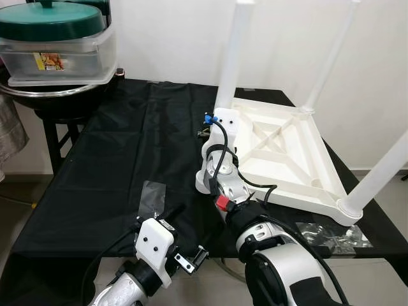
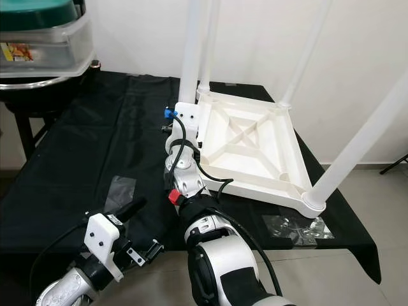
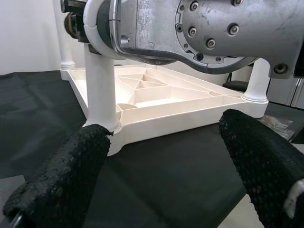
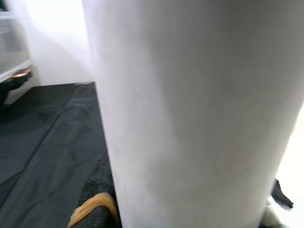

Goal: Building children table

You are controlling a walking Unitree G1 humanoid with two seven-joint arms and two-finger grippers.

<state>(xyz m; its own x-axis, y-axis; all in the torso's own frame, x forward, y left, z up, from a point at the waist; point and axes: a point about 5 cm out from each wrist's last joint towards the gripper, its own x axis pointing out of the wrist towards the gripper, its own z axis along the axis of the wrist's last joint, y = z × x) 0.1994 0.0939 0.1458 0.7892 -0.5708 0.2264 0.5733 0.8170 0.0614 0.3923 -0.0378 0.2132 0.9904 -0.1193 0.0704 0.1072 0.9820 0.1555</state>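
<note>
A white children's table (image 1: 280, 153) lies upside down on a black cloth, its round legs pointing up. My right arm reaches forward to the near-left leg (image 1: 231, 57). In the right wrist view that leg (image 4: 190, 95) stands right in front of the lens, and my right gripper (image 4: 190, 209) is shut on it, a black finger (image 4: 97, 190) showing at each side. My left gripper (image 3: 161, 166) hangs low at the table's front edge, open, with nothing between its fingers (image 3: 61, 175). It faces the tabletop frame (image 3: 156, 102) from a short way off.
A clear bag of small hardware (image 1: 331, 234) lies near the front right corner of the cloth. A flat clear plastic piece (image 1: 152, 197) lies at front left. A lidded plastic container (image 1: 57, 44) sits on a metal bowl at back left. A white wall stands behind.
</note>
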